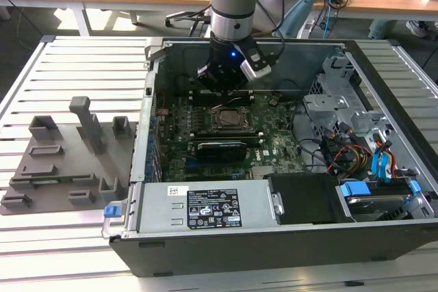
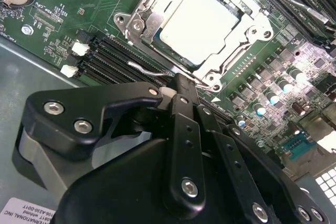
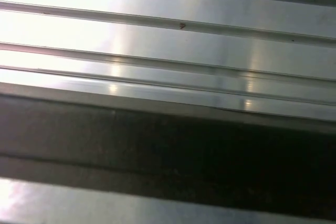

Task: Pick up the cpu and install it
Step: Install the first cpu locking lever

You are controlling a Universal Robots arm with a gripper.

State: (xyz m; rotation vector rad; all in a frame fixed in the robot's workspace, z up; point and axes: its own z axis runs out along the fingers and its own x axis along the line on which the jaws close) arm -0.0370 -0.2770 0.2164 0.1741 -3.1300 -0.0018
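Observation:
The cpu [image 2: 197,24], a flat square chip with a pale silver top, lies inside the metal socket frame [image 2: 157,11] on the green motherboard [image 2: 63,30]. In the exterior view the socket [image 1: 229,120] sits mid-board inside the open computer case [image 1: 274,237]. My gripper [image 1: 226,90] hangs just behind the socket, a little above the board. In the second wrist view my gripper [image 2: 179,80] is shut, its black fingers meeting at a tip beside the socket's edge and a thin wire lever [image 2: 149,70]. Nothing is held between them.
A grey plastic tray [image 1: 61,169] with upright blocks lies on the slatted metal table [image 1: 82,59] at the exterior view's left. The case holds a power supply [image 1: 205,210], drive bays and cables [image 1: 356,148]. Memory slots [image 2: 105,56] run beside the socket. The first wrist view looks on table slats [image 3: 168,40].

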